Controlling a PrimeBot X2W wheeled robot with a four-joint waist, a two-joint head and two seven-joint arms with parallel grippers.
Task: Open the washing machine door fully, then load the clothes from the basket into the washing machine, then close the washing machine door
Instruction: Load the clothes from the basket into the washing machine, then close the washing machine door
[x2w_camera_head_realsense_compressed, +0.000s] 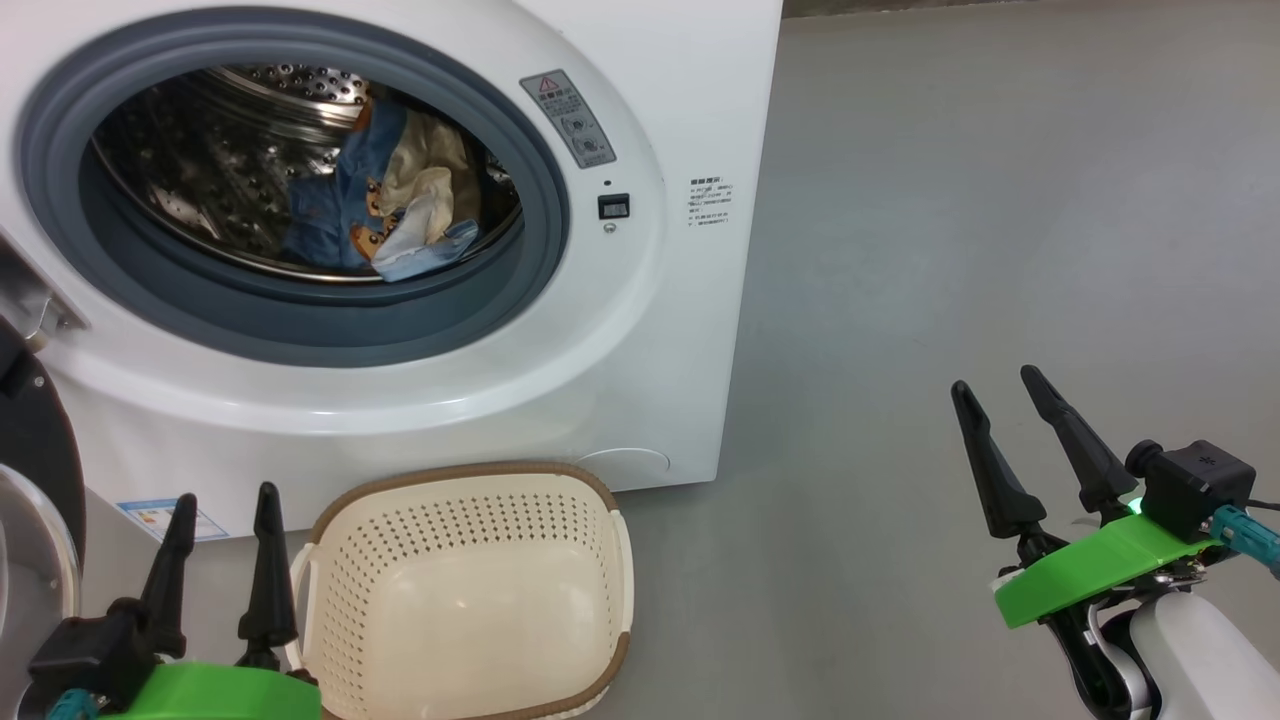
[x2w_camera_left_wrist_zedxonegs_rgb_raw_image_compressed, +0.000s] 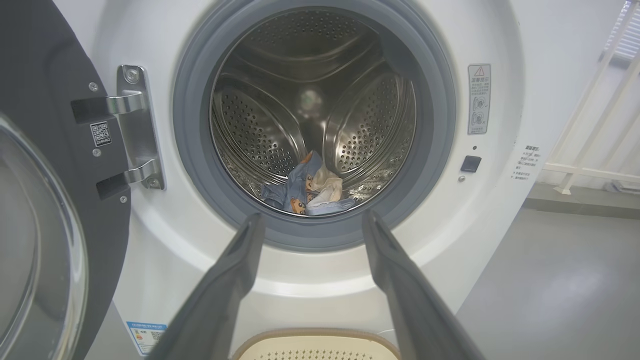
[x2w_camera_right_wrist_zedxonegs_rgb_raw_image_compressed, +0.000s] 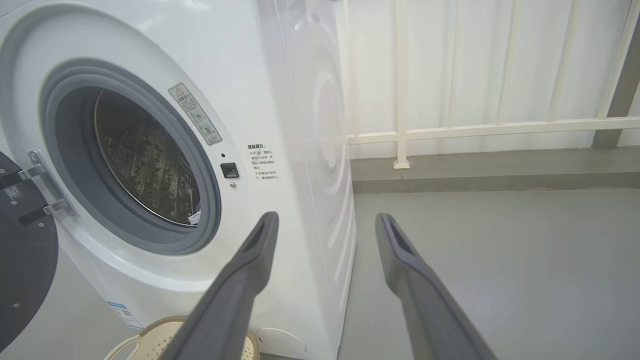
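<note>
- The washing machine (x2w_camera_head_realsense_compressed: 690, 300) is set on the grey floor (x2w_camera_head_realsense_compressed: 1000, 200), and its round opening is exposed to the front.
- The washing machine door (x2w_camera_left_wrist_zedxonegs_rgb_raw_image_compressed: 45, 125) is found wide open at the left of the opening, carried on a metal hinge (x2w_camera_left_wrist_zedxonegs_rgb_raw_image_compressed: 135, 127). Its glossy black ring and part of its clear window are seen at the left edge of the head view.
- The clothes (x2w_camera_head_realsense_compressed: 390, 215) are located inside the perforated steel drum (x2w_camera_left_wrist_zedxonegs_rgb_raw_image_compressed: 260, 135), heaped at its bottom just behind the grey-blue gasket (x2w_camera_head_realsense_compressed: 300, 325). Blue fabric with orange figures and a cream-white piece can be distinguished.
- The basket (x2w_camera_head_realsense_compressed: 450, 472) is placed on the floor directly in front of the machine, below the opening. Its smooth bottom is seen bare.
- The left gripper (x2w_camera_head_realsense_compressed: 226, 495) is held low, just beside the left side of the basket, between the basket and the door. Its fingers are spread apart and grip no object. In the left wrist view they are directed at the lower edge of the opening.
- The right gripper (x2w_camera_head_realsense_compressed: 995, 378) is held over the floor, well apart from the machine on its right. Its fingers are spread apart and grip no object. In the right wrist view they are directed past the front right corner of the machine.
- A small blue label sticker (x2w_camera_head_realsense_compressed: 160, 518) is fixed low on the front panel, behind the left fingers.
</note>
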